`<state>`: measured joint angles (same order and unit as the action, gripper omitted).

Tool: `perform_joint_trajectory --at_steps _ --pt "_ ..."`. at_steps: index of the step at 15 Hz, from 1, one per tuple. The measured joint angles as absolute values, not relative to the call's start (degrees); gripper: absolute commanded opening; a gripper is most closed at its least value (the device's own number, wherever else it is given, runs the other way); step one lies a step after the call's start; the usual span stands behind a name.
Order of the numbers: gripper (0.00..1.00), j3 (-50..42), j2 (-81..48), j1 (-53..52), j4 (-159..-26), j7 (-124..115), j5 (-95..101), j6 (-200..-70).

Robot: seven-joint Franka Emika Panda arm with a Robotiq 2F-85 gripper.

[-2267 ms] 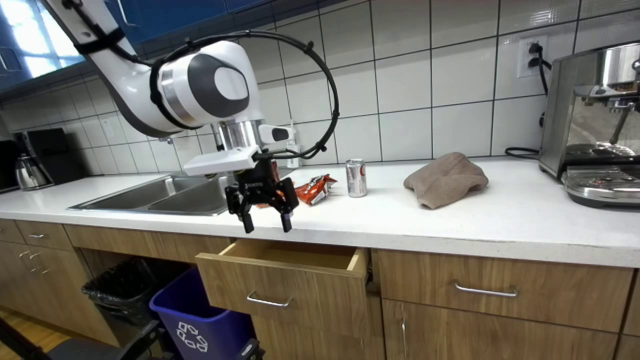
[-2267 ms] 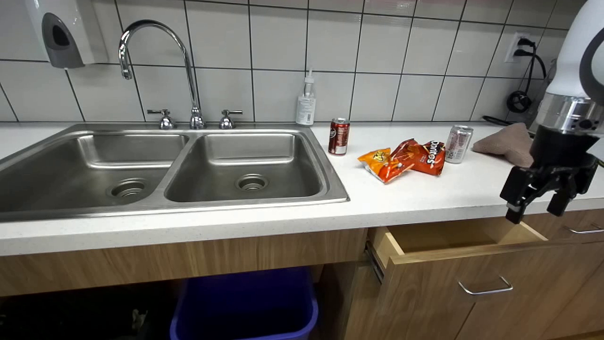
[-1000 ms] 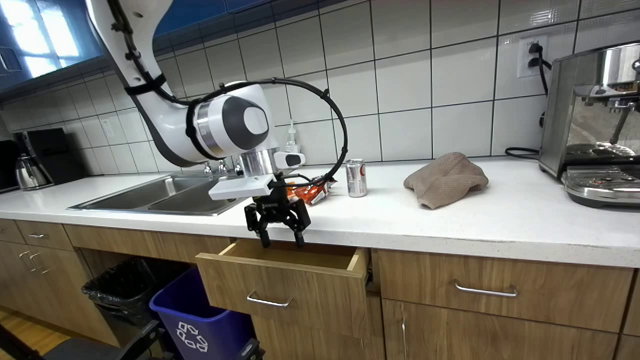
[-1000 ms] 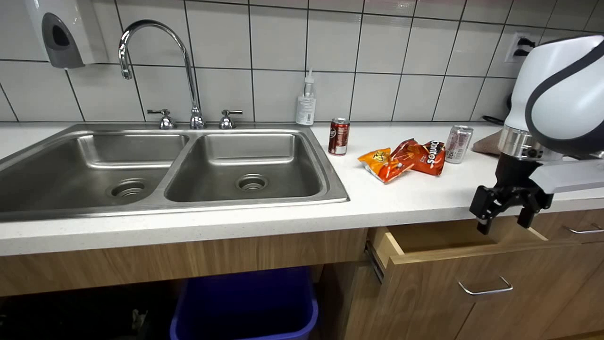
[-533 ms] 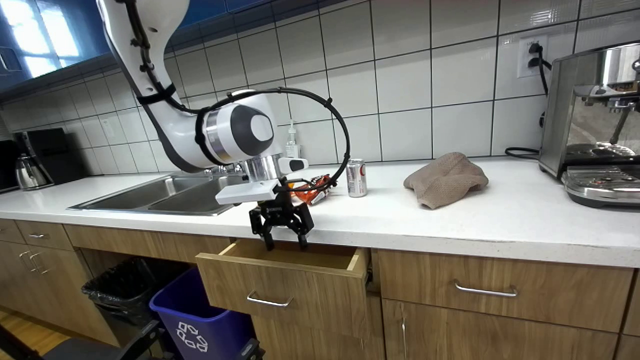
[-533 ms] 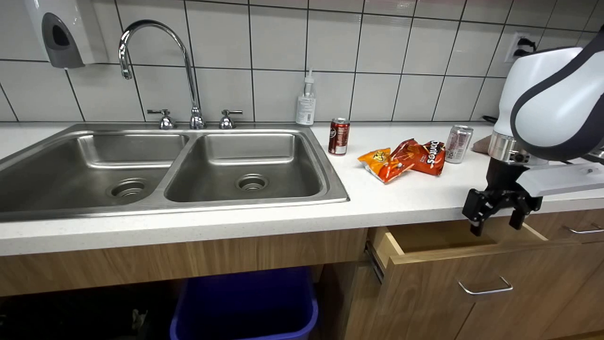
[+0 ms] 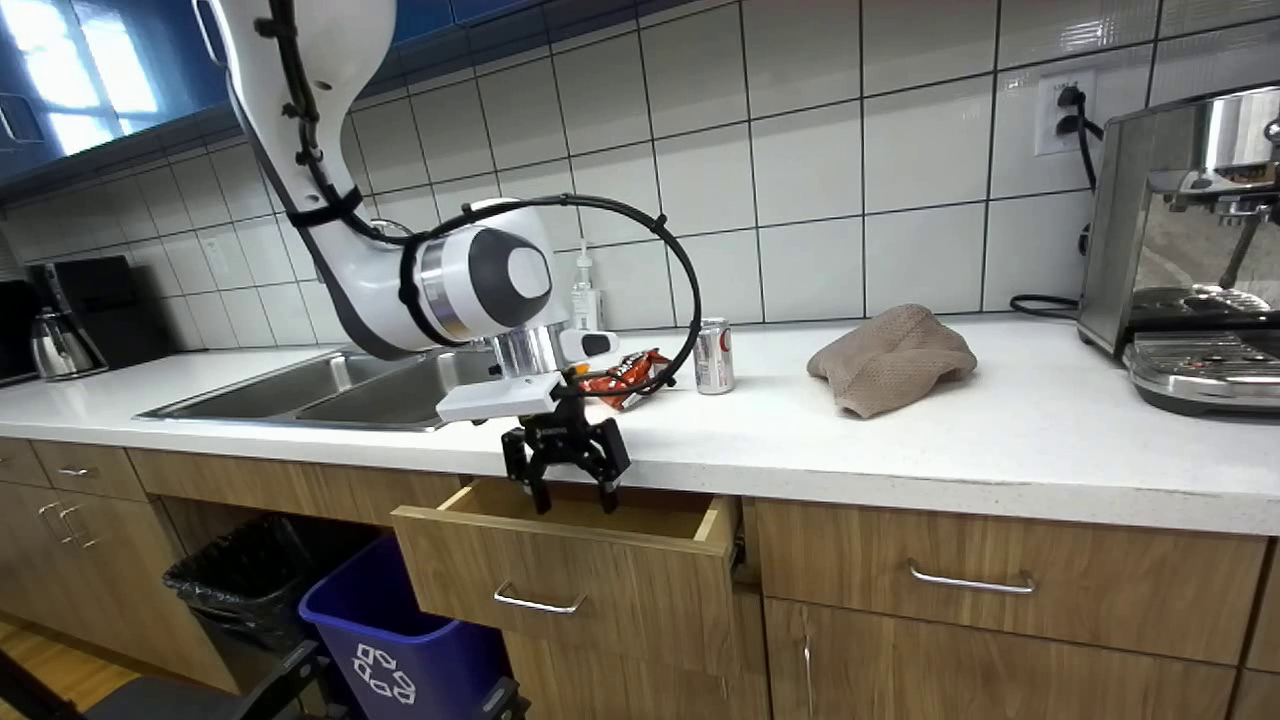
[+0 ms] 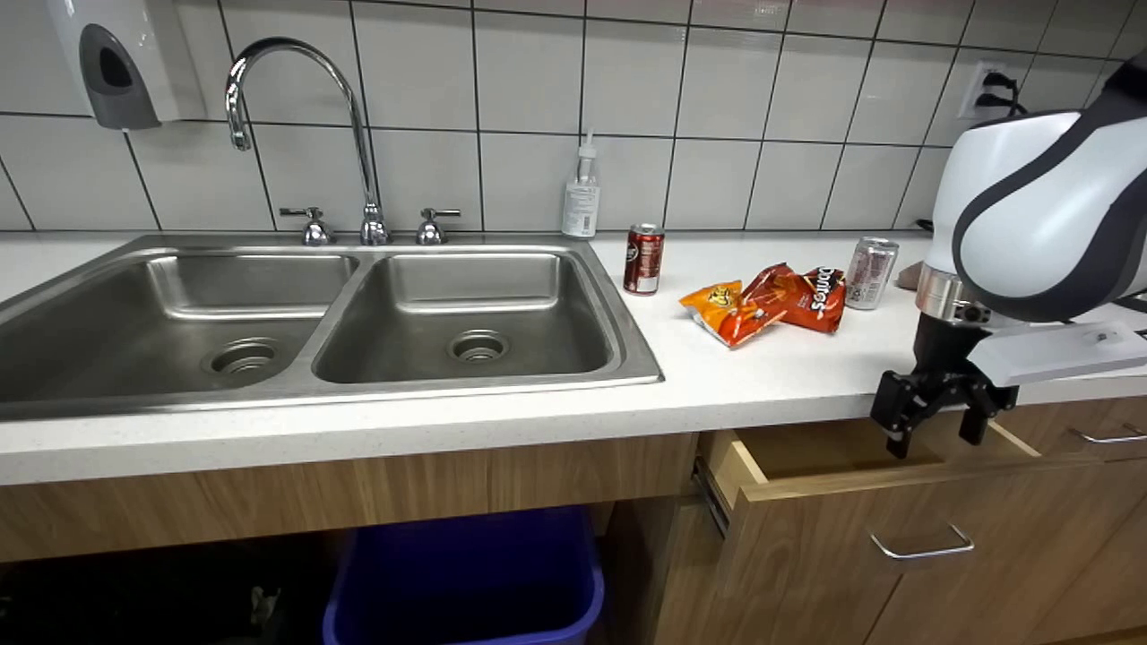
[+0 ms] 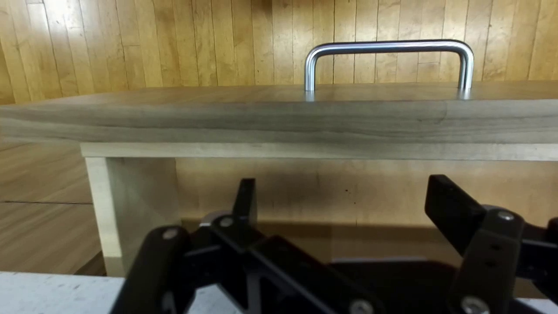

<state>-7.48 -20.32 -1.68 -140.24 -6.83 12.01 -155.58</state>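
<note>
The black two-finger claw, jaws apart and empty, has come lower, so it is nearest to the open, rectangular brown wooden drawer, lower centre in an exterior view, below the flat white desk.

In an exterior view, my gripper is black, the lower-centre drawer brown wood-grained, the lower-left bin blue, its recycling symbol white.
</note>
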Motion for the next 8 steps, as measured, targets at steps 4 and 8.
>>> perform_joint_trajectory --at_steps 4,8 --pt "1.00 -7.9 -21.5 -2.3 -139.5 -6.9 12.0 -156.1" --pt "1.00 -8.3 -22.6 -2.9 -138.7 -6.9 12.0 -156.3"
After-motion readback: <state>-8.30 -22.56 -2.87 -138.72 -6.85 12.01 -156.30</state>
